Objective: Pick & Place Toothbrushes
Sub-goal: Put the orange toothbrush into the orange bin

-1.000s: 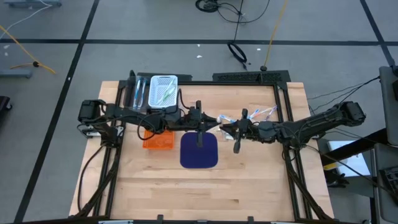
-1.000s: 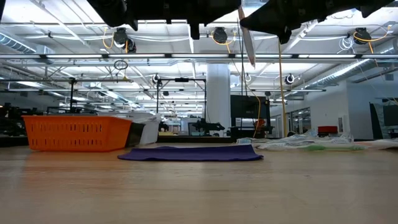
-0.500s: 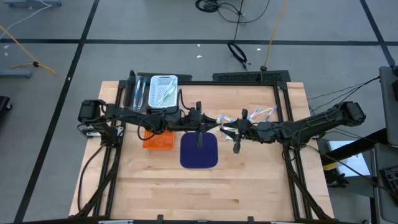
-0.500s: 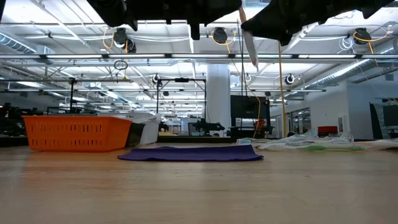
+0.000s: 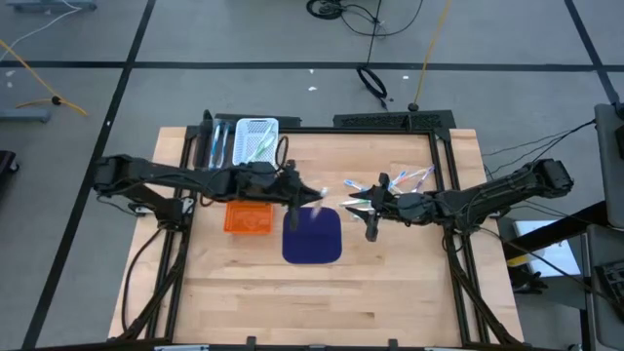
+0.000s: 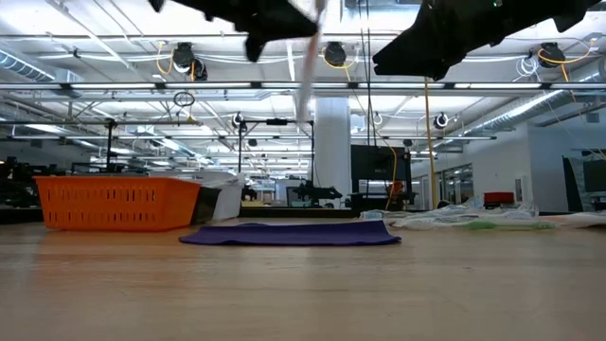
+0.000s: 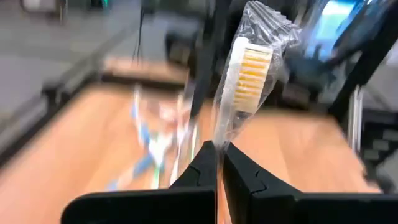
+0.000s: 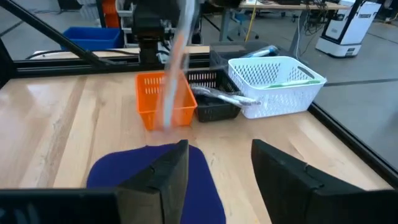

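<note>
Left wrist view: your left end effector [image 7: 218, 163] grips a wrapped toothbrush [image 7: 244, 78], carry step. Next, lower it into a basket beside the blue mat [image 5: 312, 236]. Right end effector [image 8: 214, 163] waits open.

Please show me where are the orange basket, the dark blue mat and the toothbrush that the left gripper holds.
orange basket [image 5: 249, 217]: high view, on its inside floor.
dark blue mat [image 5: 314, 240]: high view, on its bare middle.
toothbrush [image 7: 247, 74]: left wrist view, on the yellow bristle head inside the clear wrapper, above the left gripper [image 7: 219, 163].

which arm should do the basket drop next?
Left. Its tool is shut on a wrapped toothbrush close to the orange basket; the right tool is open and empty, beyond the mat.
</note>
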